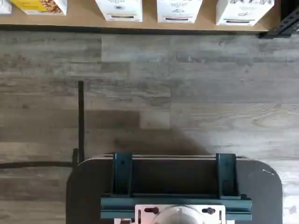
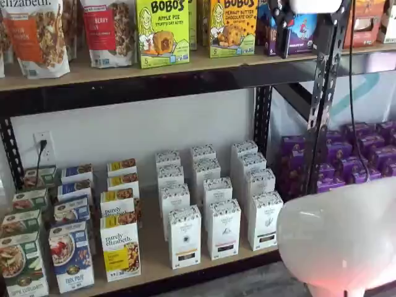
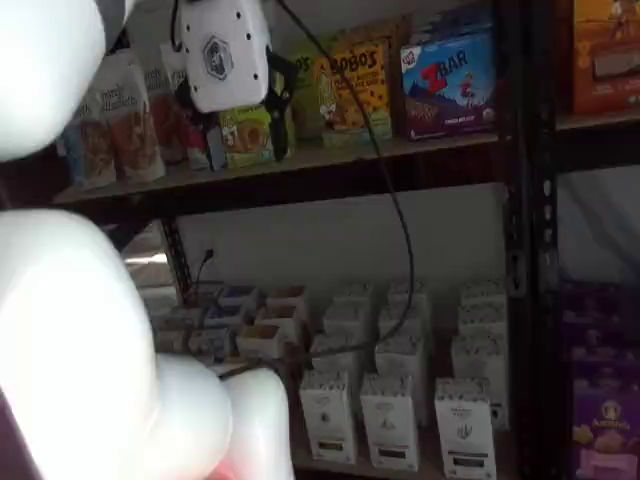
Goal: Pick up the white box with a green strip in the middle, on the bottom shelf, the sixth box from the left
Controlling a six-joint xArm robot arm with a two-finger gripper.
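The white box [image 2: 265,219] stands at the front of the right-hand column of white cartons on the bottom shelf [image 2: 154,272]. It has a speckled top band and a dark strip low on its front. It also shows in a shelf view [image 3: 463,425] and in the wrist view [image 1: 243,11]. My gripper [image 2: 308,37] hangs high up in front of the upper shelf, far above the white box. A gap shows between its black fingers [image 2: 281,31] and nothing is in them. Its white body and fingers also show in a shelf view [image 3: 240,130].
Two more columns of white cartons [image 2: 184,235] stand left of the white box, then purely elizabeth boxes [image 2: 120,247]. A black upright [image 2: 322,111] and purple boxes [image 2: 346,161] are to its right. The arm's white body [image 2: 340,241] covers part of both shelf views. A dark mount [image 1: 173,186] is above grey floor planks.
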